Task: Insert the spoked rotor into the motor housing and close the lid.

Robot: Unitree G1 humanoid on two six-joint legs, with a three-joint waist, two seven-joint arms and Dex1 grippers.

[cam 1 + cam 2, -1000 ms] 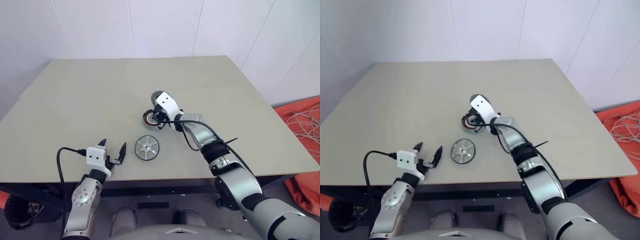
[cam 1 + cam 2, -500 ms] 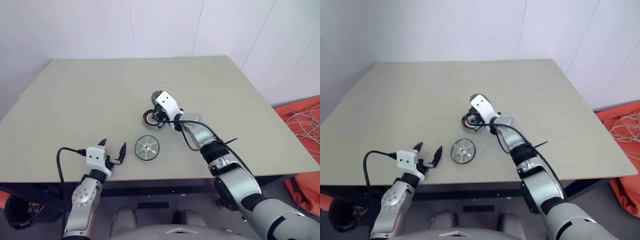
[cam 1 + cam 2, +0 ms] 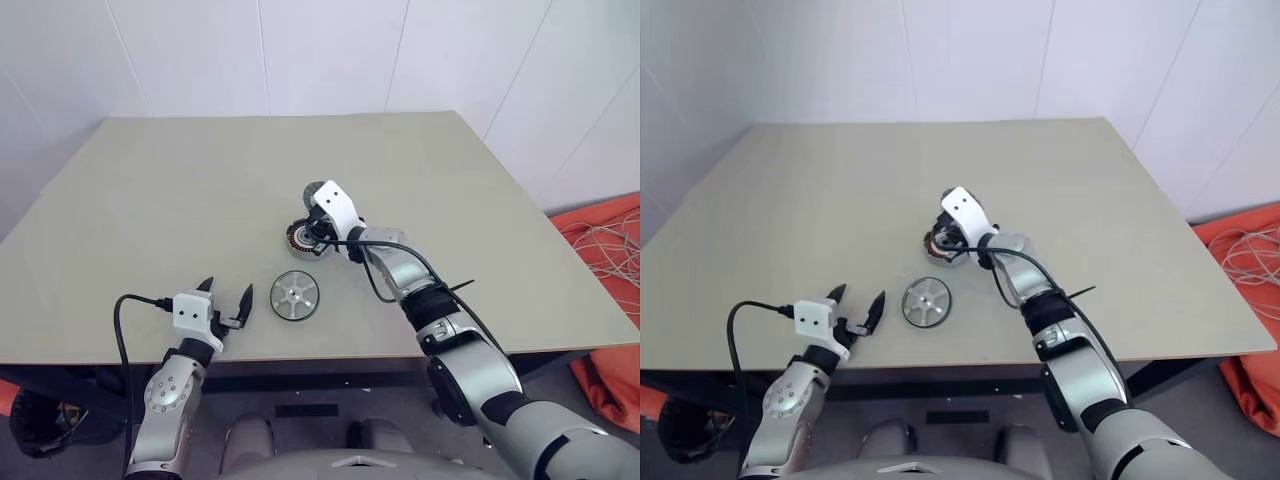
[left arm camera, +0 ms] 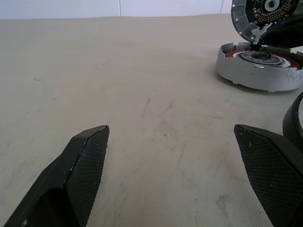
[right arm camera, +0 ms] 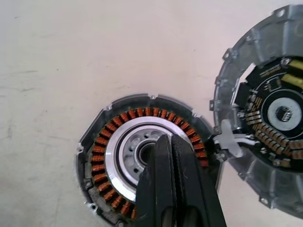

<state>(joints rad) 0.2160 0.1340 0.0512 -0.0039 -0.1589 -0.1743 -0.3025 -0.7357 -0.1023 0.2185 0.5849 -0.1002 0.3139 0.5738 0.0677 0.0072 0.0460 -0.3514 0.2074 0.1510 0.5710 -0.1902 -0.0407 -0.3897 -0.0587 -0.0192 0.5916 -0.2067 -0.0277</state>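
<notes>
The motor housing [image 3: 296,238] sits mid-table, its copper windings ringing a silver centre [image 5: 124,142]. The lid [image 5: 270,113] stands tilted up, hinged to the housing's edge, with its inner face showing. My right gripper [image 5: 169,138] is shut, with nothing held, and its tips hover over the housing's centre hole. The spoked rotor [image 3: 294,296] lies flat on the table, nearer the front edge than the housing. My left gripper [image 3: 226,300] stands open just left of the rotor, low over the table; its fingers [image 4: 85,161] are spread wide with bare table between them.
The beige table [image 3: 180,190] has open surface to the left and behind the housing. Its front edge runs just under my left gripper. White walls close the back. An orange cloth with white cables [image 3: 605,245] lies on the floor at the right.
</notes>
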